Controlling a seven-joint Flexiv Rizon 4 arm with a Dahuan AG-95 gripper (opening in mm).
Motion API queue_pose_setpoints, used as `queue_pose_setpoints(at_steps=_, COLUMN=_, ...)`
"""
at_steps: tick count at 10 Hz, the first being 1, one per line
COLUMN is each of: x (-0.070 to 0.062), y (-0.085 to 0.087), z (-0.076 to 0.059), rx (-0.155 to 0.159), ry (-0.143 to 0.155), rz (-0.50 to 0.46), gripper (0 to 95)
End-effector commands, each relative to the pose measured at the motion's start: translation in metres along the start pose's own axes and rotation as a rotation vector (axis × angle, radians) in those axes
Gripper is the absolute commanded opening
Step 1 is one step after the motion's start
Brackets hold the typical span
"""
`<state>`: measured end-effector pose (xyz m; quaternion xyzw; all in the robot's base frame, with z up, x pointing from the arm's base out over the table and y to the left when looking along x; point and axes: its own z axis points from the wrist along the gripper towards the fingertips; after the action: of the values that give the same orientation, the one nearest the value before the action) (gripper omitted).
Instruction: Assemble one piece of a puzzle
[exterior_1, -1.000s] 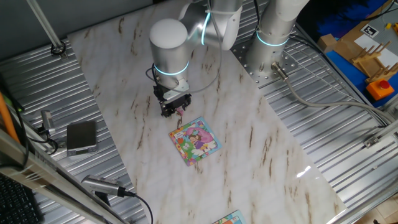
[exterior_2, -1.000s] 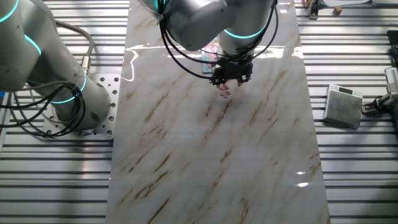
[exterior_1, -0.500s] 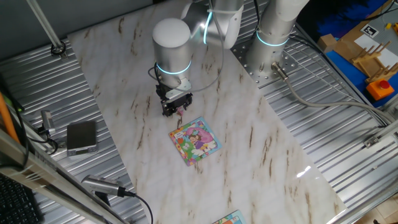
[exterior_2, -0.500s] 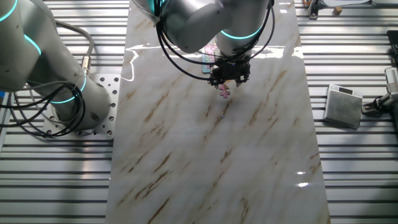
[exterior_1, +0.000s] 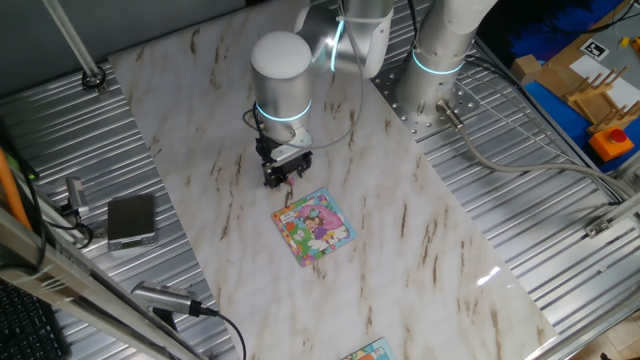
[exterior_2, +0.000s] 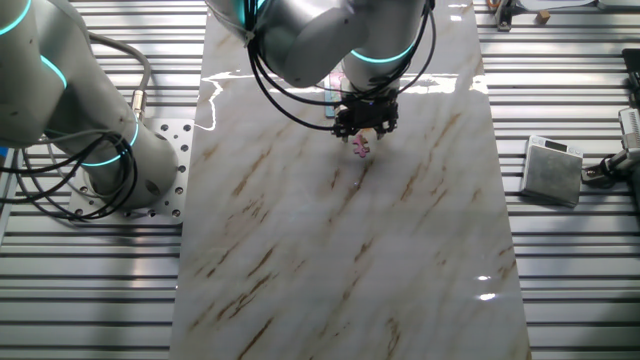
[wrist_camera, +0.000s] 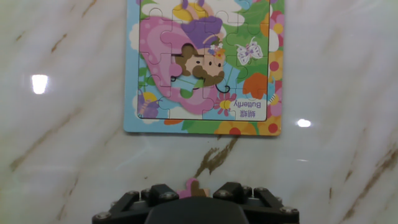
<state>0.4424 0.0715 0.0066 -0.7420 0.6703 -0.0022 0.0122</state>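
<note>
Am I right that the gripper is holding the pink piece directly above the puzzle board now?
Not quite. The gripper does hold the pink piece, but over bare marble short of the puzzle board, not above it; the hand view shows it.

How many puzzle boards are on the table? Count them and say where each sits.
2. The puzzle lies mid-table just ahead of the gripper; a second board shows only as a sliver at the marble's near edge, mostly cut off.
</note>
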Motion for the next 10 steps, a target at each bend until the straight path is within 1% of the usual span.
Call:
queue_pose_setpoints(at_steps=1, x=0.0001, y=0.0004, z=0.0004, rx=0.003, ry=0.001, rz=-0.001, gripper=57.0)
queue_pose_setpoints(at_steps=5, x=0.0002, y=0.0064, z=0.0038, rx=0.01, ry=0.003, rz=0.004, gripper=57.0)
queue_pose_setpoints(at_steps=8, x=0.0001, y=0.0069, z=0.0043, rx=0.017, ry=0.005, rz=0.006, gripper=57.0)
queue_pose_setpoints(at_steps=9, x=0.0001, y=0.0069, z=0.0043, rx=0.017, ry=0.007, rz=0.006, gripper=38.0)
queue_pose_setpoints(at_steps=10, x=0.0001, y=0.0069, z=0.0041, rx=0.016, ry=0.011, rz=0.01, gripper=38.0)
